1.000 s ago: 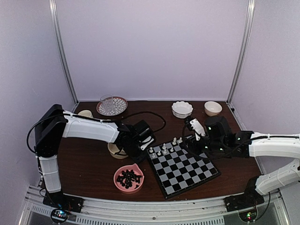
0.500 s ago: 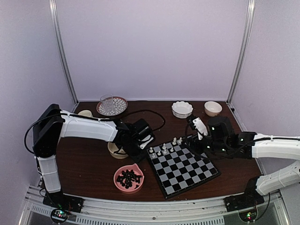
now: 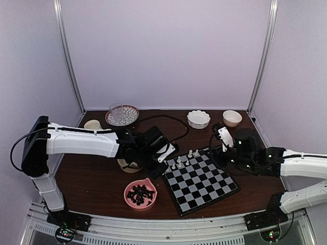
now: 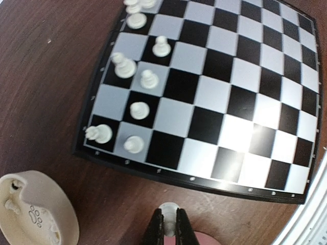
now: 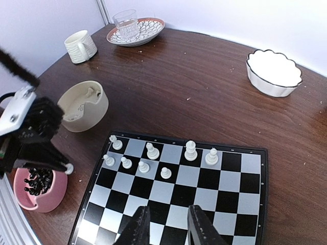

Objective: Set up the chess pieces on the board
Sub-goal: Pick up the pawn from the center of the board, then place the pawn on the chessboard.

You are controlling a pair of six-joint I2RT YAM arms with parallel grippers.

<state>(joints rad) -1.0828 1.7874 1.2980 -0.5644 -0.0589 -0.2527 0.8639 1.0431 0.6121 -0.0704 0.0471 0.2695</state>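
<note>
Our left pincer [image 4: 167, 228] is pinching shut on a single white chess piece [image 4: 168, 210], whose round head is showing between the fingertips. We are holding it over bare wood just off the left edge of the board [image 4: 240, 102], between the cream bowl [image 4: 36, 212] and the pink bowl [image 5: 46, 204]. Our right pincer [image 5: 168, 224] is hovering above the board with its fingers standing partly apart and nothing between them.

Beyond it, eight white pieces [image 5: 144, 167] are standing on the two rows along the board's far edge, most of them bunched toward the left corner. A couple of small pale pieces are showing inside the cream bowl, and the pink one is holding a heap of black pieces [image 5: 36, 181].

Further out, we are seeing a dark brown wooden table [image 3: 92, 178], faintly speckled with crumbs. It is carrying a mug [image 5: 80, 47], a patterned plate [image 5: 153, 26] with a glass [image 5: 125, 23] standing on it, a scalloped white bowl [image 5: 274, 72] and a smaller pale bowl [image 3: 232, 118] along its far side. Plain pale lilac walls [image 3: 163, 51] with slim metal posts [image 3: 69, 56] are closing the table in, and a metal rail [image 3: 153, 224] is running along its near edge.
</note>
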